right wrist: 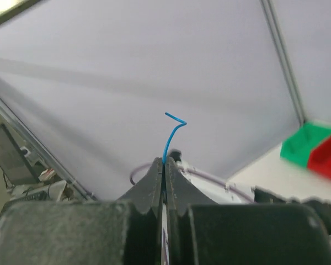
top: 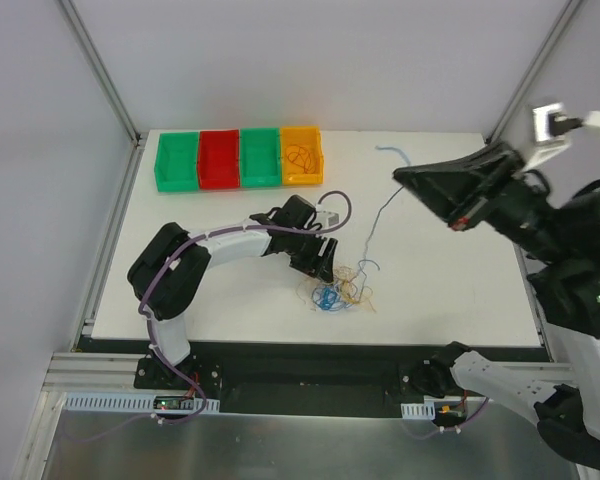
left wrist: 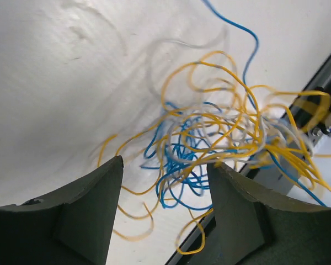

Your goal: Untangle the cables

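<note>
Plainly, a pull-out is in hand — the right fingers (right wrist: 164,168) are pressed tight together on one blue cable (right wrist: 171,135), its kinked tip poking out just past them. They are held high off the surface (top: 460,290) at the far right. From there the strand slants down and leftward to the knot of cables (top: 338,290), which lies on the surface near the middle, toward the near edge.

The left fingers (top: 320,264) stand apart, gripping nothing, just above the left side of that heap. In the left wrist view the orange, blue and white loops lie between and just beyond the two tips, though I cannot say whether they touch.

My guess is that the next move wants the left fingers to come down and pin the heap while the right draws its strand away to the right — slowly, since the loops are interlaced and the whole bundle may lift with it.
</note>
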Controlling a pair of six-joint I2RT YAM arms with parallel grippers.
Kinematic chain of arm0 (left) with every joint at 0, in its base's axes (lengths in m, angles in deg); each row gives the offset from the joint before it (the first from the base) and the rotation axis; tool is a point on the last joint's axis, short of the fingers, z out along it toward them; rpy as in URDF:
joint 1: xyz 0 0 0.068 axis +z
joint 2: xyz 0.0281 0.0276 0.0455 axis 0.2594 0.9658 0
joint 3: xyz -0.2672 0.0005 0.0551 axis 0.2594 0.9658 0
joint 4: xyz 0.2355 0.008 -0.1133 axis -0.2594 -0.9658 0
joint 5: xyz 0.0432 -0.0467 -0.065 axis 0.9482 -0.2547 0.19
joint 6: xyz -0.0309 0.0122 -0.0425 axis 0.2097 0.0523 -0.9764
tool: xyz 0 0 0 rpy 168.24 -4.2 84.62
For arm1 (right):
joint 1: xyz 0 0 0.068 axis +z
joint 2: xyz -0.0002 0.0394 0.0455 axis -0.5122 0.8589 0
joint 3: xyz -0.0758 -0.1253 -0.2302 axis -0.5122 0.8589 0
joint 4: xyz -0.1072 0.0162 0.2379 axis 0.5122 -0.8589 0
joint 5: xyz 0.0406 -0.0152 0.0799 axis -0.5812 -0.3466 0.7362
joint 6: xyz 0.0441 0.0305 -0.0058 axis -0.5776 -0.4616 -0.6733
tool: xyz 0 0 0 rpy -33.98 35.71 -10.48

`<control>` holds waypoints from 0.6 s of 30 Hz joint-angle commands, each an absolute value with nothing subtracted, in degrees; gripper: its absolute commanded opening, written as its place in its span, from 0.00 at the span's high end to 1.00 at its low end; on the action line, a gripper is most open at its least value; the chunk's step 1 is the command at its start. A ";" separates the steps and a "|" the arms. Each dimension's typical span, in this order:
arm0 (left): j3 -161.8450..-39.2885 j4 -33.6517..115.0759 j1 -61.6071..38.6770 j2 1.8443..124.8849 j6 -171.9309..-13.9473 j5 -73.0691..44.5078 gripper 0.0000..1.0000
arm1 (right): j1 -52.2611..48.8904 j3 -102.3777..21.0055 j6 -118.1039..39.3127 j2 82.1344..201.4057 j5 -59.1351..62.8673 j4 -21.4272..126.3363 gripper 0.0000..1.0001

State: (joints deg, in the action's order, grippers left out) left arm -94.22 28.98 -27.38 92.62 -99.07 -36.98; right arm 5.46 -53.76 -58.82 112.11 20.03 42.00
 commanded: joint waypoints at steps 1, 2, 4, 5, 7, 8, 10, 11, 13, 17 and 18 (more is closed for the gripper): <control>-93.44 28.94 -25.75 89.65 -99.55 -32.83 0.39 | 5.66 -71.18 -51.75 115.96 16.12 34.25 0.99; -93.35 28.94 -25.57 89.56 -99.64 -32.48 0.39 | 5.58 -74.27 -50.87 117.02 15.24 33.28 0.99; -93.26 28.94 -25.22 89.21 -99.73 -32.47 0.39 | 5.66 -79.02 -48.68 118.34 13.57 32.31 0.99; -93.26 28.85 -24.96 88.86 -99.82 -32.47 0.39 | 5.66 -80.00 -47.19 118.52 12.87 32.39 0.99; -93.17 28.85 -24.34 87.72 -99.90 -32.39 0.39 | 5.66 -79.93 -44.20 118.17 8.92 31.35 0.99; -93.17 28.85 -23.99 86.84 -99.90 -32.39 0.39 | 5.58 -79.05 -42.62 117.65 6.64 30.91 0.99; -92.82 28.94 -23.11 83.95 -99.47 -32.56 0.39 | 5.75 -74.85 -40.94 116.24 2.94 30.03 0.99; -92.82 29.03 -22.94 82.11 -98.42 -32.39 0.39 | 5.66 -71.96 -40.67 115.37 1.45 29.76 0.99; -92.30 29.90 -22.85 77.63 -95.61 -32.82 0.35 | 5.66 -64.41 -41.10 113.00 -0.49 29.76 0.99; -85.64 39.98 -22.85 64.89 -92.00 -36.94 0.24 | 5.57 -47.71 -42.95 110.26 -0.07 31.42 0.99; -83.18 43.32 -22.85 61.56 -91.47 -39.39 0.21 | 5.57 -44.19 -43.65 109.65 0.37 32.21 0.99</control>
